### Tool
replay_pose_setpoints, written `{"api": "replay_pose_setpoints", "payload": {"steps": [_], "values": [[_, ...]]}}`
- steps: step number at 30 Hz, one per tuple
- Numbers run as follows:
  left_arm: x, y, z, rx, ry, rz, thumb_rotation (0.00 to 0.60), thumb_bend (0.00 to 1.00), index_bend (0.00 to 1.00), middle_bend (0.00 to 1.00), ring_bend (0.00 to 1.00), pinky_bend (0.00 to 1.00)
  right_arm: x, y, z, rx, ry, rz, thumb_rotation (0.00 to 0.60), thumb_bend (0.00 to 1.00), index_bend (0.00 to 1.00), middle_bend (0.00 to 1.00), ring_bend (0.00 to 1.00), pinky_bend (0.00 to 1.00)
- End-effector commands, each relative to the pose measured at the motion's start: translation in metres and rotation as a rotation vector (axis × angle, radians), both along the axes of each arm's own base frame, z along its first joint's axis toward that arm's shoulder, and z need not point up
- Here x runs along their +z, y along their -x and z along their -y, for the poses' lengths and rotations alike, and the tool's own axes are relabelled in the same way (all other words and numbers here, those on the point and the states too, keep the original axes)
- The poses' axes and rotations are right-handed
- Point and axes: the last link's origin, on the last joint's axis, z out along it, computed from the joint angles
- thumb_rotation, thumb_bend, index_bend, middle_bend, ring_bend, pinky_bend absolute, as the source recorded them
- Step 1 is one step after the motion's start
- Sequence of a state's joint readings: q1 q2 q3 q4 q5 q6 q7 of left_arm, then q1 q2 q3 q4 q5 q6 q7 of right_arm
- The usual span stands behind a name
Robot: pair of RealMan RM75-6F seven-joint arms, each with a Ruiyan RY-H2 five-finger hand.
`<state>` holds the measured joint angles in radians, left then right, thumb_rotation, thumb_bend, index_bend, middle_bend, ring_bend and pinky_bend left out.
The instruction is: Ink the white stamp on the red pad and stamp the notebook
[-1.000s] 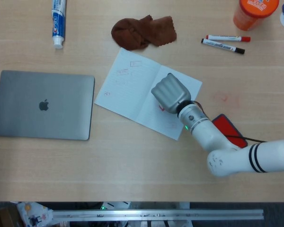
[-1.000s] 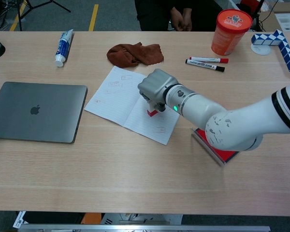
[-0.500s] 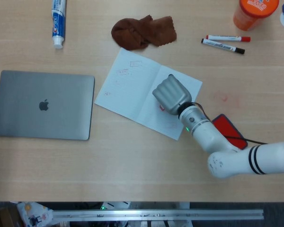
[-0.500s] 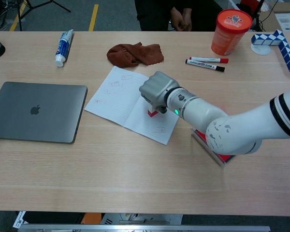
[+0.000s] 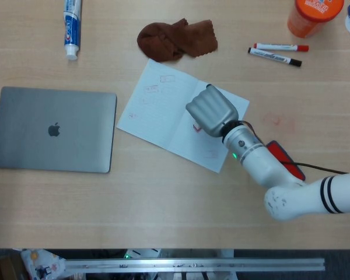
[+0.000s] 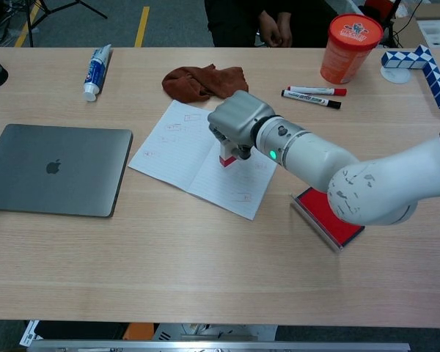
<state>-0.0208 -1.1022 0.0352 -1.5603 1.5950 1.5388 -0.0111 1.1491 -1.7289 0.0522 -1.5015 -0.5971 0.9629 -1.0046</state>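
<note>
Movement of the right hand is being recorded: against the frames half a second and one second back, it is being carried a little up the right-hand page of the notebook, toward the far edge. The fingers are being kept clamped around the white stamp, of which the red foot and part of the body are showing beneath the hand in the chest view. No fresh red mark is being seen on the page just behind the hand, where the stamp was standing before; a mark is lying nearer the page's front corner. No fresh impression is therefore being judged as made, and the stamp is being judged as in course of repositioning; whether its foot is touching the paper cannot be told.

The red pad is lying open near the notebook's right corner, partly under the forearm. The left hand is not being shown in either view.

Laptop, brown cloth, toothpaste tube, two markers and an orange cup are lying around the page; nothing is being found to obstruct the stamp.
</note>
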Motion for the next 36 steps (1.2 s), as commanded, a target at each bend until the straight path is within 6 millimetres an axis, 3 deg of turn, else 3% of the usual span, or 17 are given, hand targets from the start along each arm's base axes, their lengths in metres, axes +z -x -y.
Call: {"api": "replay_pose_setpoints", "payload": {"steps": [1, 12, 32, 36], "values": [[0.000, -0.001, 0.000, -0.003, 0.002, -0.002, 0.600, 0.26, 0.00, 0.00, 0.00, 0.05, 0.012, -0.009, -0.002, 0.026, 0.007, 0.017, 0.600, 0.49, 0.83, 0.69, 0.52, 0.44], [-0.001, -0.001, 0.002, 0.001, 0.005, -0.002, 0.600, 0.26, 0.00, 0.00, 0.00, 0.05, -0.002, -0.006, -0.023, 0.098, -0.057, -0.056, 0.600, 0.49, 0.83, 0.69, 0.52, 0.44], [-0.002, 0.006, 0.005, 0.018, 0.008, 0.002, 0.600, 0.26, 0.00, 0.00, 0.00, 0.05, -0.033, 0.011, -0.031, 0.120, -0.081, -0.102, 0.600, 0.49, 0.84, 0.70, 0.53, 0.44], [-0.001, 0.007, 0.005, 0.020, 0.007, 0.003, 0.600, 0.26, 0.00, 0.00, 0.00, 0.05, -0.040, 0.014, -0.032, 0.135, -0.077, -0.108, 0.600, 0.52, 0.86, 0.71, 0.54, 0.44]]}}
